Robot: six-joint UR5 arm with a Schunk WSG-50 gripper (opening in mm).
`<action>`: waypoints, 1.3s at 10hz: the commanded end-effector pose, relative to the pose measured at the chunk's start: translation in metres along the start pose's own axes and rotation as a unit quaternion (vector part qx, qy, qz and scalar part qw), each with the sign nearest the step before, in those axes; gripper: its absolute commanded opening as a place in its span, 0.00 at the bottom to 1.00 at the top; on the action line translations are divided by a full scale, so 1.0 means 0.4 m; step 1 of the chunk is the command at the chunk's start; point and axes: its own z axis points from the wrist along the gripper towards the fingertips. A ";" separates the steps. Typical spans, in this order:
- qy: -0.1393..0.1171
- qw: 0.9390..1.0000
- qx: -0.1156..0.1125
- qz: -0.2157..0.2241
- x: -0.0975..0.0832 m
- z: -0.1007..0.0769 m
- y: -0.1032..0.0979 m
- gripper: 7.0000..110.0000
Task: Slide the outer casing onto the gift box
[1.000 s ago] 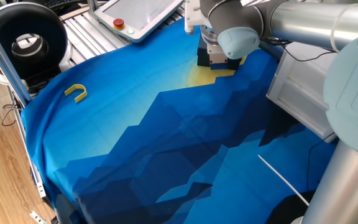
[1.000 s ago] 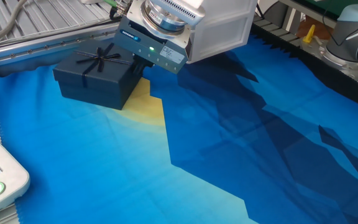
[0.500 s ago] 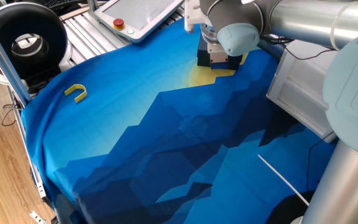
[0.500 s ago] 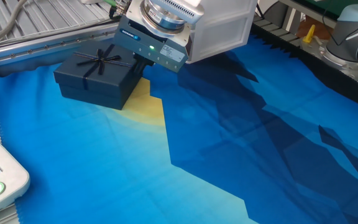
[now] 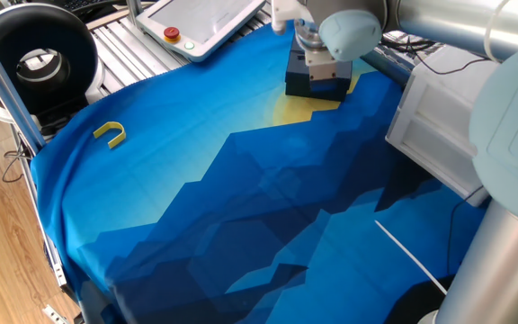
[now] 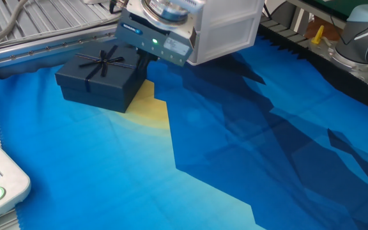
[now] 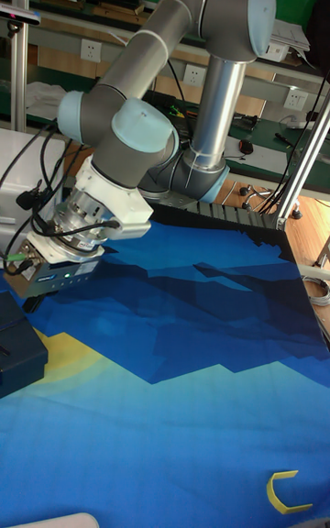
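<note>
**Casing seated on table; hand just above its far edge**

The casing point(image 6: 99, 78) sits flat on the blue cloth of the table point(image 6: 248, 147), at the edge of the yellow patch point(image 6: 153, 108). Its ribbon cross and bow point(image 6: 101, 59) face up. It reads as one closed dark block; the gift box cannot be told apart from it in any view.

The hand point(image 6: 142, 61) hangs beside and slightly above the casing, at the casing's side nearest the white bin point(image 6: 225, 29). Its dark fingers point(image 6: 143, 62) show only as a short stub under the wrist housing; whether they stand open or closed cannot be told, and no contact with the casing is visible. In the first fixed view the hand point(image 5: 324, 70) covers much of the casing point(image 5: 308, 85). In the tall view the casing point(image 7: 16, 345) is cut by the left edge, with the hand point(image 7: 27, 303) above it and its fingers mostly hidden by the wrist housing.

A yellow U-shaped piece point(image 5: 110, 134) lies well apart from the hand, on the cloth. A pendant with a red button point(image 5: 200, 22) lies off the cloth behind the hand.
</note>
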 end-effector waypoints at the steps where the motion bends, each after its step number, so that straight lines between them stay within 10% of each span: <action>1: -0.006 0.999 0.034 -0.035 0.009 -0.006 -0.067 0.00; 13: -0.049 0.996 0.040 -0.070 -0.042 0.077 -0.123 0.00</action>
